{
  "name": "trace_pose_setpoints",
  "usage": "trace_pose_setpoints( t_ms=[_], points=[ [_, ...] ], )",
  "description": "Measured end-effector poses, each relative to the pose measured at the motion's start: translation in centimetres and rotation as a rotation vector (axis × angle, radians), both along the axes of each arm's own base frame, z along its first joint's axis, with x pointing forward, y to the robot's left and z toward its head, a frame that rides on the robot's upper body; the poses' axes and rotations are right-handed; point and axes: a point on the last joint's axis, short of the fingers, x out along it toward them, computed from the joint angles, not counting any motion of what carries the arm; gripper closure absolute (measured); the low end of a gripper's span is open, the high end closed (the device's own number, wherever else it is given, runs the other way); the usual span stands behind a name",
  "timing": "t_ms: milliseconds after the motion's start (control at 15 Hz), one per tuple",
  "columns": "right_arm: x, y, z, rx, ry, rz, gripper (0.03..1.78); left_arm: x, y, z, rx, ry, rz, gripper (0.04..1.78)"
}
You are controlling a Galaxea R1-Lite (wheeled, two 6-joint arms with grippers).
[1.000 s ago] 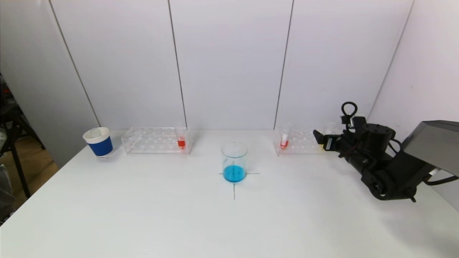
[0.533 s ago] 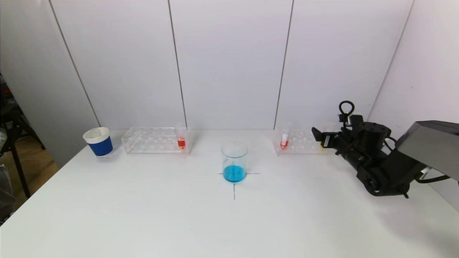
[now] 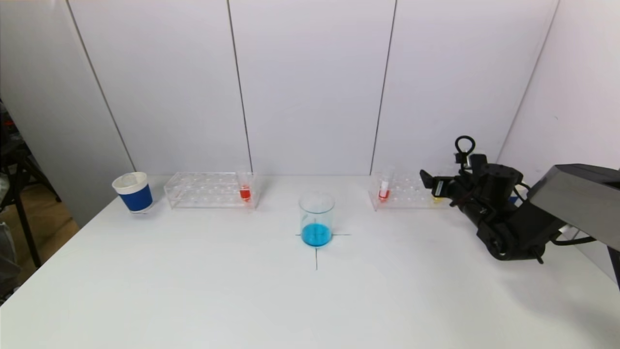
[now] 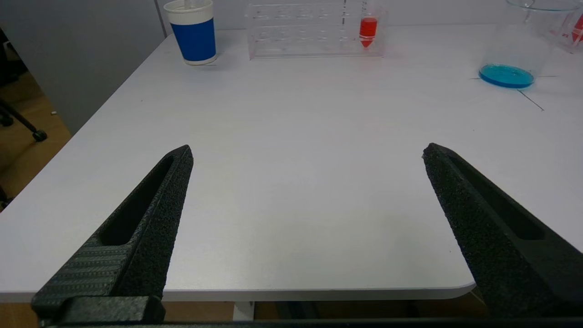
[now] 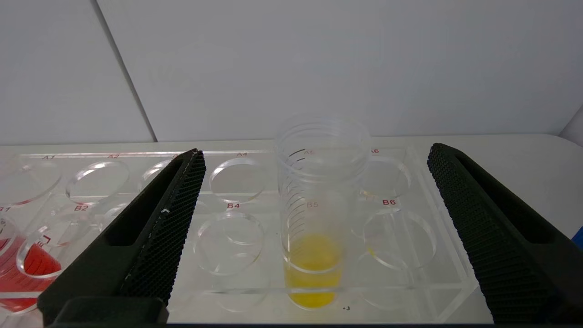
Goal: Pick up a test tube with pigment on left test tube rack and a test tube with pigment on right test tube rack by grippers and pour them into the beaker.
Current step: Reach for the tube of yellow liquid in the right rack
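Alignment is the main matter now. Right tool (image 5: 314,157) hangs over the 3 o'clock end of the clear plastic right rack (image 3: 404,193), with its two black fingers wide apart and nothing between them except air. In the right wrist view, the clear tube with yellow pigment (image 5: 314,255) stands upright in one hole of this rack, roughly midway between the fingers but a bit farther away than their tips. A second tube with red pigment (image 3: 384,190) stands at the 9 o'clock end of the same rack.

To do this step well, I think the tool should go forward until the pads are on both sides of the tube's upper part, above the rack plate, and only then close. The tube should be lifted straight up, so it does not catch in the hole or spill.

Left tool (image 4: 305,152) is also fully apart and waits raised, near the desk (image 3: 193,291) edge at 6 o'clock, well apart from the clear left rack (image 3: 210,190) and its red tube (image 3: 245,191). The glass beaker with blue liquid (image 3: 317,219) stands in the desk's centre, on a cross mark. A blue paper cup (image 3: 133,192) stands just beside the left rack, at its 9 o'clock.
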Motion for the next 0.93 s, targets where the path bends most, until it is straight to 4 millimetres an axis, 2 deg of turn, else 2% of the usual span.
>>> trace_pose_setpoints(
  t_ms=[933],
  points=[
    [1.1, -0.1, -1.4, -0.002, 0.011, -0.005, 0.04, 0.0, 0.0, 0.0, 0.000, 0.000, 0.001, 0.06]
  ],
)
